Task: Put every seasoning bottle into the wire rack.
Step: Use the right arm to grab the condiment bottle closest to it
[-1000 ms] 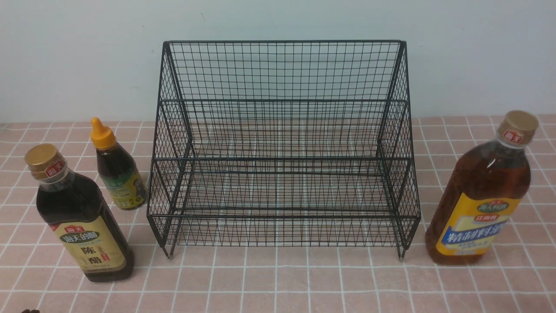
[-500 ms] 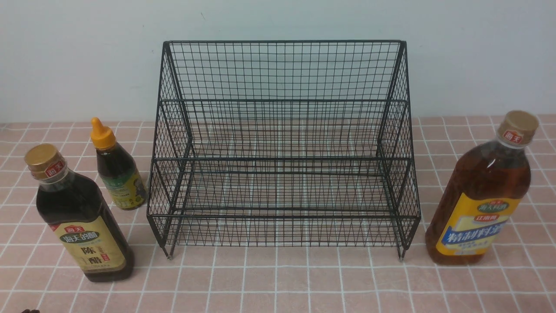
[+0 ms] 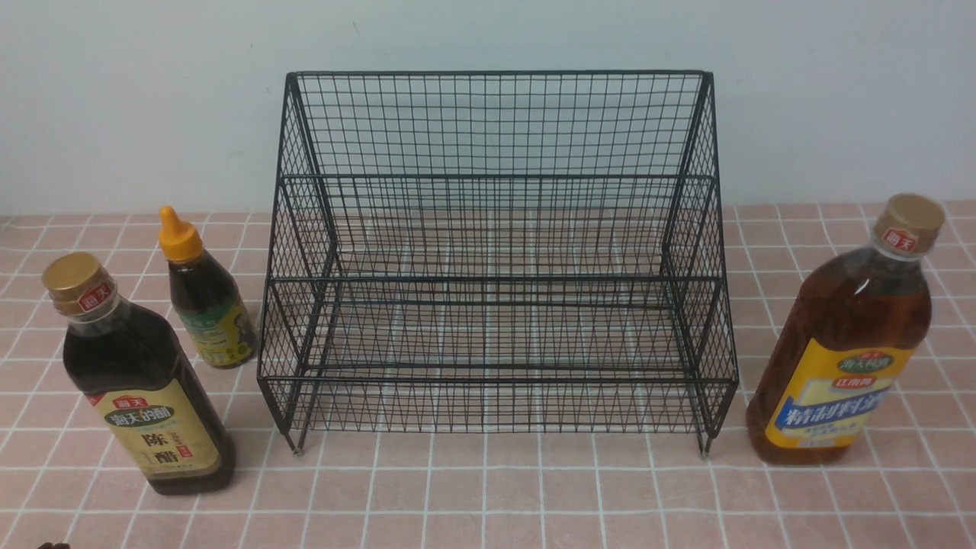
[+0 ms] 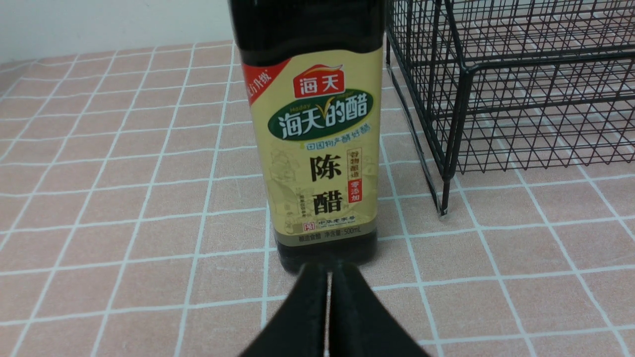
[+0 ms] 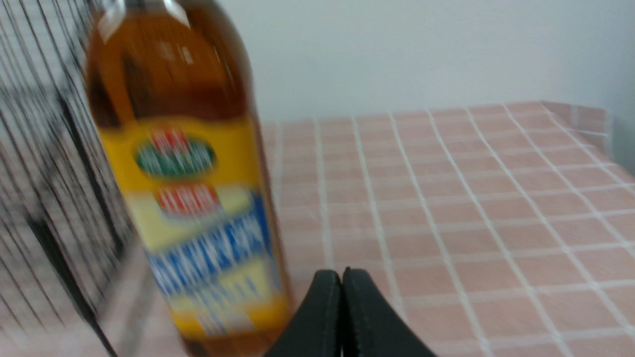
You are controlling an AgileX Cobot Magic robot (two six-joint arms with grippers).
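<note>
Vinegar bottle (image 3: 149, 381) and orange-capped bottle (image 3: 207, 305) stand left of the wire rack (image 3: 496, 379), the amber cooking-wine bottle (image 3: 846, 335) right, on the tabletop (image 3: 488, 496). They are probably heavy and slick, so grip mid-body. Both arms' jaws are pressed together, empty.

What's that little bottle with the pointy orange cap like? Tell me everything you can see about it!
The little bottle stands upright on the pink tiled table, just left of the black wire rack and behind the bigger dark bottle. It has a pointy orange nozzle cap, dark brown liquid inside and a green-and-yellow label. Nothing holds it; whether it touches the rack is unclear.
</note>
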